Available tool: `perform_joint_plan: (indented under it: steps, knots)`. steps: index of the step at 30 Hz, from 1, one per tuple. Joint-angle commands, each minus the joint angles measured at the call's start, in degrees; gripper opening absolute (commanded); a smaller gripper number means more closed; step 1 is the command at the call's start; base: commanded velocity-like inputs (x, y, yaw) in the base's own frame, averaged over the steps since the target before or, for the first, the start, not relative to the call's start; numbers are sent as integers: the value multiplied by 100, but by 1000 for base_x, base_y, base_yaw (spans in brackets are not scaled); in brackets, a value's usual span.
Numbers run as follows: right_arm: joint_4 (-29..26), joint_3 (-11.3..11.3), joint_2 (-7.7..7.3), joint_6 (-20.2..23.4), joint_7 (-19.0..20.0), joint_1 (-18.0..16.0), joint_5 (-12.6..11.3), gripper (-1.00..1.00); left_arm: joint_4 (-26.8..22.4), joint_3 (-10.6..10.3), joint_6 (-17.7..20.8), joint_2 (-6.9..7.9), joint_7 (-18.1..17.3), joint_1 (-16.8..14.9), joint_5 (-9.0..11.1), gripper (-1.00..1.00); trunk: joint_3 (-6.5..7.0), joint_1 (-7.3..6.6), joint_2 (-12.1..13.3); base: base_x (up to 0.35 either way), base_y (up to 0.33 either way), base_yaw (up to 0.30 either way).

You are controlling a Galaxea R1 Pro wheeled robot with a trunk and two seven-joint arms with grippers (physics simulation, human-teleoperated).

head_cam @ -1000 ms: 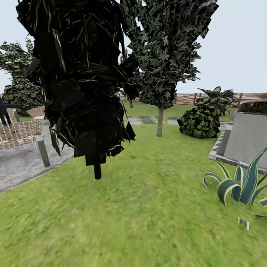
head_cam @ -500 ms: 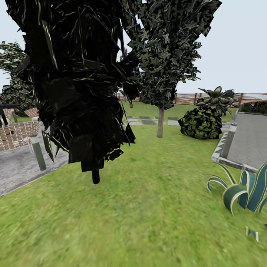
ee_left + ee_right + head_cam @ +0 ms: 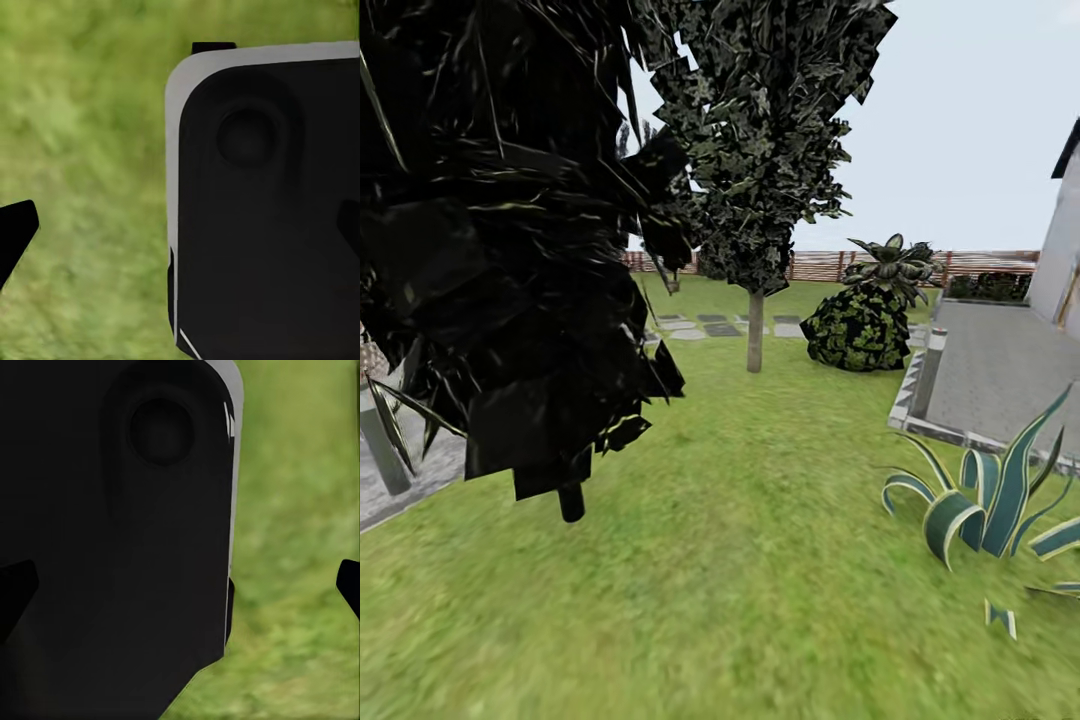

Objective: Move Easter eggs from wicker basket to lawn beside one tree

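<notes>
Head view: robot's in transit across the lawn (image 3: 760, 560), no basket or eggs visible from here, so where they sit can't be told. Dark cypress-like tree (image 3: 510, 250) looms very close on the left, its thin stem (image 3: 571, 500) planted in the grass; risk no. 1 is the base or left arm clipping it if the drive drifts that way. Farther off stands a grey-trunked tree (image 3: 755, 330), w/ a round bush (image 3: 860, 325) beside it and stepping stones (image 3: 705, 325) behind. The spiky striped plant (image 3: 990, 500) and paved patio edge (image 3: 920, 400) on the right narrow the lane (wheel catching that curb = stall). Left wrist view: blurred grass and a dark robot panel (image 3: 262, 202); left pincer (image 3: 180, 229) has fingertips at opposite frame edges, so spread, empty. Right wrist view: same story, dark panel (image 3: 120, 532) over grass, right pincer (image 3: 180, 585) spread, nothing held. Other risk: splitting the eggs between trees by mistake.
</notes>
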Motion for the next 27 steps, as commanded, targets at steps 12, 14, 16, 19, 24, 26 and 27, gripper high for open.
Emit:
perform_joint_plan:
  steps: [12,14,16,19,24,26,27]
  knots:
    - [9,-10,-10,11,19,-7,-2,100,-12,3,1,-1,-3,4,-2,100,-5,3,-2,283,0,-135]
    - [9,-8,-10,10,19,-7,-2,100,-12,3,1,-1,-3,4,-2,100,-5,3,-2,283,0,-4]
    - [9,-9,-10,9,22,-7,-2,100,-12,3,1,-1,-3,4,-2,100,-5,3,-2,283,0,-1]
    - [9,-3,-10,8,26,-7,-2,100,-12,3,-2,-1,-3,4,-2,100,-5,3,-2,283,0,0]
    - [9,-1,1,5,27,-7,0,100,-12,2,-1,1,-3,4,-2,100,-5,3,-2,283,0,-105]
    - [9,-1,5,1,27,-7,4,100,-12,3,-1,0,-3,4,-2,100,-5,3,-2,283,0,-244]
    - [9,-1,6,0,27,-7,4,100,-12,3,0,0,-3,4,-2,100,-5,3,-2,283,0,-269]
